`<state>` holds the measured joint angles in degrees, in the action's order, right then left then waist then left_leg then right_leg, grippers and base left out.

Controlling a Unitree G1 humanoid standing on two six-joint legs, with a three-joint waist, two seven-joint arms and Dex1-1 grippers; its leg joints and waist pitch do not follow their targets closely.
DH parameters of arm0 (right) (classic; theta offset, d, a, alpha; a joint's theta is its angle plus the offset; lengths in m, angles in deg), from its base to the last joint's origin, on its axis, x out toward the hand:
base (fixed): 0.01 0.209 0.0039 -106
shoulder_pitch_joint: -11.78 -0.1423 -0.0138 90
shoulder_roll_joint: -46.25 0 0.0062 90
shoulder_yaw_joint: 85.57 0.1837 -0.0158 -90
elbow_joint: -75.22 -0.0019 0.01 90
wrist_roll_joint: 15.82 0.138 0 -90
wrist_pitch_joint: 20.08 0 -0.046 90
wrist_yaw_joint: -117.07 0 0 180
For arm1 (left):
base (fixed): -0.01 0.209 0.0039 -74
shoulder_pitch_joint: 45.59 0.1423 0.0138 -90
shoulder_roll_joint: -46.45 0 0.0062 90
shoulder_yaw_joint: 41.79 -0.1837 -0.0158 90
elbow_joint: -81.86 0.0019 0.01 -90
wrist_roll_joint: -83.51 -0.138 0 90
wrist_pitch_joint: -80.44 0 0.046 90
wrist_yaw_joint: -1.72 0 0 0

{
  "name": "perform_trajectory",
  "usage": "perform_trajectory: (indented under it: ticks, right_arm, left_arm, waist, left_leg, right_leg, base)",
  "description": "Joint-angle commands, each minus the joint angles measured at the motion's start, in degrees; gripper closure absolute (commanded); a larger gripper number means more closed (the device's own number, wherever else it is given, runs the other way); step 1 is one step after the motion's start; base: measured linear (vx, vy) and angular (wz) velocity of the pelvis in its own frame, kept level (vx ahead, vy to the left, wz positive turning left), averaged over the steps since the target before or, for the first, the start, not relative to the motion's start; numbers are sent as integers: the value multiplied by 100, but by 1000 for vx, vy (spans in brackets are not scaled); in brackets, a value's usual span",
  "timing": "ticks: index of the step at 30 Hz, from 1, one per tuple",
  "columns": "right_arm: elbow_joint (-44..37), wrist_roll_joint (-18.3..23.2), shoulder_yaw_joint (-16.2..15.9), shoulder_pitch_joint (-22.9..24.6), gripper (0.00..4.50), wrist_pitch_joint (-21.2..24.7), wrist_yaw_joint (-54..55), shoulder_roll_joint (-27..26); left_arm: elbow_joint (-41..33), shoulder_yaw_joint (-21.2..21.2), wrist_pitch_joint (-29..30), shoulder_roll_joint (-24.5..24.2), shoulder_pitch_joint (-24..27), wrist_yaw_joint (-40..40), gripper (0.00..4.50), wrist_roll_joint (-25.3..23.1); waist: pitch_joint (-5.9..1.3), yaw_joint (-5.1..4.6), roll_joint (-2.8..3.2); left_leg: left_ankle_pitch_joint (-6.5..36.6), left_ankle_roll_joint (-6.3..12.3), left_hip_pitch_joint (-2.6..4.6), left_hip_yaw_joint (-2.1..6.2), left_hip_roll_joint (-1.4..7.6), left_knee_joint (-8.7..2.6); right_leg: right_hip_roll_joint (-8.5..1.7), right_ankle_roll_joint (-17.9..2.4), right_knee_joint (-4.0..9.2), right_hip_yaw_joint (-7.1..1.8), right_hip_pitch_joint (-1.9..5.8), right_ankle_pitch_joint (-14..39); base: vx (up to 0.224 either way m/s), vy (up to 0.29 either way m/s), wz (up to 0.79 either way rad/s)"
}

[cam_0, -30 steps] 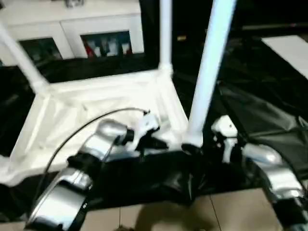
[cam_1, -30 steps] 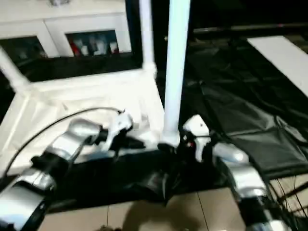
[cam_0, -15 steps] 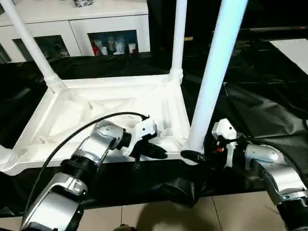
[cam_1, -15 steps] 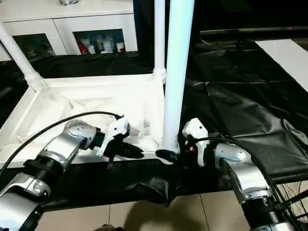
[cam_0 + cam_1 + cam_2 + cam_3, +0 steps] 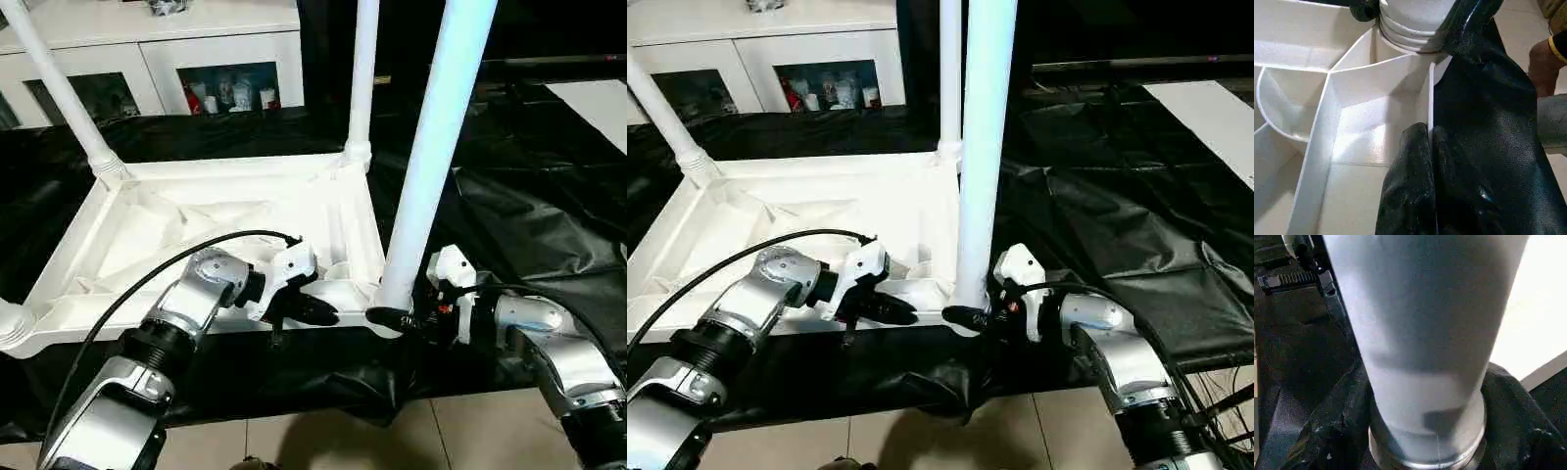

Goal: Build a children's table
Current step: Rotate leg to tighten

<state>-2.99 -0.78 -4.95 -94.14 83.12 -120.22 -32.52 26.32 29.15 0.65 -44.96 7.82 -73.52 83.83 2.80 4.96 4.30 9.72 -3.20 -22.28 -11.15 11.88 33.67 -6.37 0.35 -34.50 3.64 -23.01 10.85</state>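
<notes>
Pretty far along I'd say: the tabletop (image 5: 235,211) lies upside down on black sheeting (image 5: 529,215) with all four legs up, left gripper (image 5: 312,311) pinching its near rim, right gripper (image 5: 392,319) hugging the nearest leg (image 5: 431,147) at its base, probably seating it.

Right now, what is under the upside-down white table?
A black plastic sheet lies under the tabletop and spreads out past its edges. What is below the sheet is covered.

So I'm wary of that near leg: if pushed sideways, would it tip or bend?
The near leg looks like a stiff, smooth tube, so probably no bending. It stands tall in the tabletop's corner socket, so a high push could lever it loose.
</notes>
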Motion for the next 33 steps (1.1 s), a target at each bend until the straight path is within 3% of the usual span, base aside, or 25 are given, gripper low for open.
perform_trajectory:
  ticks: [1, 5, 7, 8, 9, 10, 11, 12, 15, 18, 24, 25, 26, 29, 33]
  right_arm:
    - [150, -143, 37, -61, 183, 28, 263, -66]
    - [671, -421, 312, -198, 184, -28, 1579, -610]
    - [980, -488, 479, -323, 184, -24, 2363, -1024]
    - [1102, -524, 531, -389, 184, -69, 2647, -1165]
    - [1144, -536, 550, -412, 184, -83, 2746, -1212]
    - [1494, -588, 690, -627, 184, -100, 3452, -1551]
    - [1706, -611, 755, -763, 184, -117, 3812, -1742]
    - [1749, -615, 768, -791, 185, -120, 3883, -1780]
    - [2352, -768, 813, -1208, 185, -248, 4729, -2134]
    - [2868, -903, 816, -1607, 185, -414, 5214, -2350]
    - [3040, -863, 953, -1803, 185, -732, 5056, -2467]
    - [3012, -817, 995, -1805, 129, -825, 4952, -2480]
    - [2862, -766, 1017, -1762, 115, -975, 4737, -2444]
    - [2564, -762, 904, -1644, 109, -1142, 4367, -2231]
    - [2004, -576, 837, -1345, 70, -1054, 3512, -1759]
  left_arm:
    - [-113, 16, 65, 39, -1, 30, 450, 71]
    - [420, 199, 63, 437, -237, 799, 450, -3]
    - [879, 347, 59, 738, -430, 1312, 450, 0]
    - [1027, 389, 46, 842, -486, 1482, 450, 2]
    - [1075, 401, 41, 877, -504, 1540, 450, 1]
    - [1414, 497, 82, 1131, -659, 2056, 450, -17]
    - [1613, 564, 105, 1281, -762, 2408, 450, -27]
    - [1652, 577, 110, 1311, -782, 2480, 450, -29]
    - [2065, 776, 137, 1646, -1075, 3440, 450, -19]
    - [2297, 843, 65, 1827, -1258, 3858, 450, -47]
    - [2434, 685, -185, 1786, -1351, 3565, 450, -278]
    - [2464, 685, -207, 1771, -1367, 3511, 450, -279]
    - [2465, 647, -226, 1707, -1371, 3387, 450, -303]
    - [2436, 575, -300, 1571, -1350, 3111, 450, -332]
    - [2263, 496, -470, 1329, -1231, 2442, 450, -275]
  waist:
    - [-414, -23, -123]
    - [-384, -105, -97]
    - [-361, -168, -81]
    - [-349, -191, -87]
    - [-368, -209, -93]
    - [-374, -240, -38]
    - [-362, -267, -49]
    - [-376, -297, -65]
    - [-397, -319, -27]
    - [-411, -332, 6]
    - [-425, -322, 5]
    - [-417, -326, -1]
    - [-420, -323, 3]
    - [-434, -327, -8]
    - [-453, -286, -26]
  left_leg:
    - [707, 584, 84, 31, 81, -307]
    - [943, 402, 82, 26, 50, -318]
    - [1340, 150, 114, 44, 29, -353]
    - [1425, 115, 111, 42, 31, -364]
    - [1448, 67, 111, 59, 28, -370]
    - [1393, 53, 107, 63, 26, -368]
    - [1447, 38, 113, 52, 20, -370]
    - [1473, 16, 107, 66, 6, -367]
    - [1360, 123, 102, 66, 3, -350]
    - [1279, 153, 96, 65, -10, -337]
    - [1140, 389, 77, 63, 2, -326]
    - [1185, 415, 75, 58, 0, -327]
    - [1227, 420, 80, 57, 5, -329]
    - [1129, 464, 63, 64, 13, -321]
    - [829, 723, 66, 51, 22, -284]
  right_leg:
    - [-145, -1461, 317, -152, 298, 404]
    - [-138, -1395, 369, -152, 264, 742]
    - [-140, -1267, 428, -141, 271, 1330]
    - [-140, -1227, 444, -145, 262, 1443]
    - [-147, -1189, 444, -144, 280, 1467]
    - [-129, -1186, 436, -145, 271, 1290]
    - [-122, -1204, 443, -147, 245, 1272]
    - [-126, -1213, 440, -137, 276, 1271]
    - [-130, -1240, 436, -133, 287, 1069]
    - [-128, -1285, 434, -118, 287, 971]
    - [-135, -1353, 410, -103, 327, 560]
    - [-137, -1365, 421, -103, 326, 630]
    - [-142, -1364, 427, -104, 326, 694]
    - [-143, -1400, 395, -106, 339, 530]
    - [-141, -1529, 355, -103, 347, 76]
  base:
    - [0, 0, 0]
    - [0, 0, 0]
    - [0, 0, 0]
    - [0, 0, 0]
    - [0, 0, 0]
    - [0, 0, 0]
    - [0, 0, 0]
    - [0, 0, 0]
    - [0, 0, 0]
    - [0, 0, 0]
    - [0, 0, 0]
    - [0, 0, 0]
    - [0, 0, 0]
    - [0, 0, 0]
    - [0, 0, 0]
